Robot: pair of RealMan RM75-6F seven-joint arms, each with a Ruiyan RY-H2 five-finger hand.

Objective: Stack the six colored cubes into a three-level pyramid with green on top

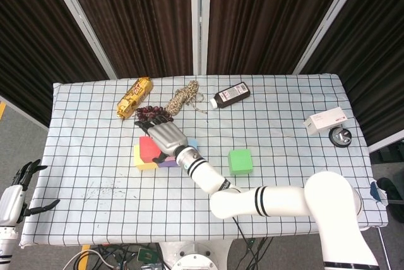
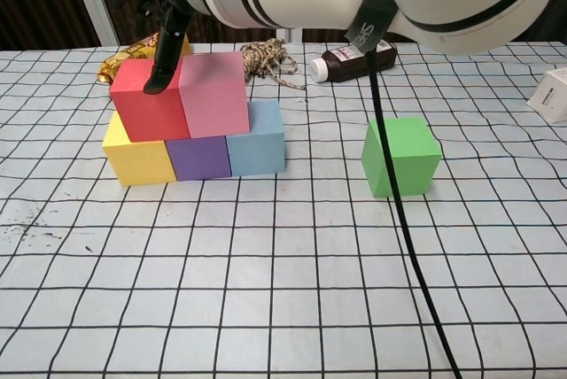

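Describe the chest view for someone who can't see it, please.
Five foam cubes stand stacked on a checked table: yellow cube, purple cube and blue cube below, red cube and pink cube above. The right hand touches the red one. The green cube sits apart to the right.

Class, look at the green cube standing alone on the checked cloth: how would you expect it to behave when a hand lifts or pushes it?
The green cube has flat faces and square edges, so it should slide rather than roll. Its matte, foam-like surface suggests it is light and not slippery, though weight cannot be seen. Resting flat on the cloth, it seems unlikely to tip.
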